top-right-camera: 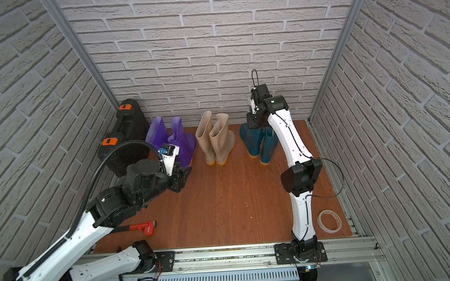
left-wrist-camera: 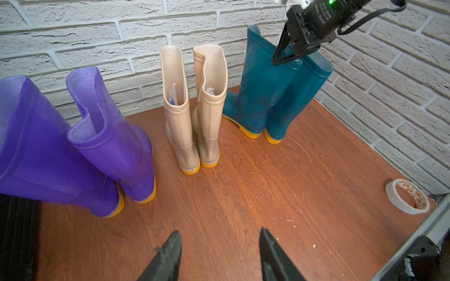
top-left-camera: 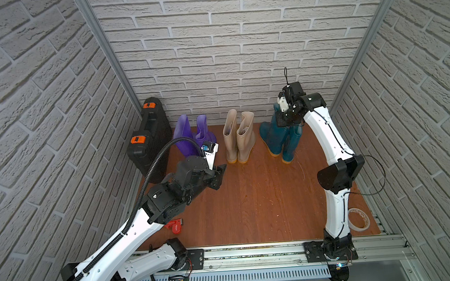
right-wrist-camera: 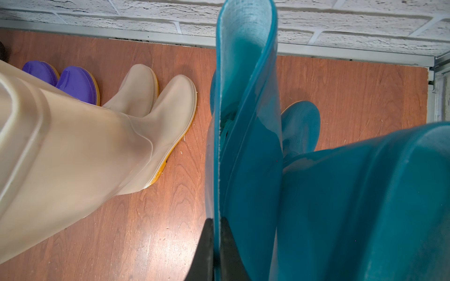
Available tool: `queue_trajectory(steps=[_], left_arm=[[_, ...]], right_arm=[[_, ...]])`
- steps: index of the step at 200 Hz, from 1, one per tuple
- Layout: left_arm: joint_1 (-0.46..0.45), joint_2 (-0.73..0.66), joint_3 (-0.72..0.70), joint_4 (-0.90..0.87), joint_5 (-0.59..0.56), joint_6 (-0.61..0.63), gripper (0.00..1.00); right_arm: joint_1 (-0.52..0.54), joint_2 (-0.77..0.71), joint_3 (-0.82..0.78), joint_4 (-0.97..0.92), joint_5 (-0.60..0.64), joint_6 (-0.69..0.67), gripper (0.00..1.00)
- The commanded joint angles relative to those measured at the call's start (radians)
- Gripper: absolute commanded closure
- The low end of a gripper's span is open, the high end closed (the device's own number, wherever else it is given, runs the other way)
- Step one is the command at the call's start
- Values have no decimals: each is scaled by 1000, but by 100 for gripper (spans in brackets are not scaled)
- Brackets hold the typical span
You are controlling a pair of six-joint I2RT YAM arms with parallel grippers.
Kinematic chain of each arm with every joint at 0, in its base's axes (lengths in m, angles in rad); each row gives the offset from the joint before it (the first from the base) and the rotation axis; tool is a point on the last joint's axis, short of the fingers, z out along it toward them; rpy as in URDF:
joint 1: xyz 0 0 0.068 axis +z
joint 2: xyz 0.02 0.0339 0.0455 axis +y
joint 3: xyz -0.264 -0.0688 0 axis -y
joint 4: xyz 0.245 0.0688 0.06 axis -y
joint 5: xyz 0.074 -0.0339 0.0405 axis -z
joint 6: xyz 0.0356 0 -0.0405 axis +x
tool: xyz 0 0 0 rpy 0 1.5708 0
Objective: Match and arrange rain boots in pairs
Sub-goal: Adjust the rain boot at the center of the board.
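From above, 2 purple boots [top-left-camera: 182, 133] stand at 11 o'clock on the floor [top-left-camera: 263, 198]. The left gripper [top-left-camera: 220, 174] hangs at their 5 o'clock, jaws spread and empty. 2 beige boots [top-left-camera: 230, 135] stand at 12 and 2 teal boots [top-left-camera: 272, 137] at 1. The right gripper [right-wrist-camera: 216, 233] pinches 1 teal shaft's rim.

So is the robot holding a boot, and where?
Yes. The right gripper pinches a teal boot by its top rim. The left gripper is open and empty.

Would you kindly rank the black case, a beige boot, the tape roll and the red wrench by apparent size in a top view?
1. black case
2. beige boot
3. tape roll and red wrench: about alike; the left arm hides part of the wrench, so I leave them unranked.
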Motion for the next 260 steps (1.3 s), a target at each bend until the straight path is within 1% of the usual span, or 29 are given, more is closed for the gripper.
queue_trajectory(steps=[1, 34, 37, 49, 103, 133, 189, 240, 260], left_arm=[[5, -22, -10, 23, 3, -5, 48], [6, -36, -13, 22, 6, -9, 48], [6, -37, -13, 23, 7, -9, 48], [6, -40, -13, 22, 12, -11, 49], [5, -34, -14, 33, 21, -17, 49], [6, -27, -12, 34, 27, -15, 49], [6, -17, -10, 40, 34, -11, 49], [7, 2, -3, 41, 42, -11, 49], [5, 3, 0, 41, 44, -8, 49]], right_arm=[[13, -73, -34, -2, 38, 43, 94], [16, -125, -125, 31, 61, 66, 94], [16, -156, -132, 34, 61, 67, 94], [16, -178, -155, 46, 62, 69, 94], [18, -227, -174, 27, 100, 85, 94], [18, -261, -210, 28, 144, 98, 94], [34, -324, -335, 103, 90, 100, 94], [56, -364, -438, 212, -40, 137, 94], [65, -357, -448, 255, -86, 158, 94]])
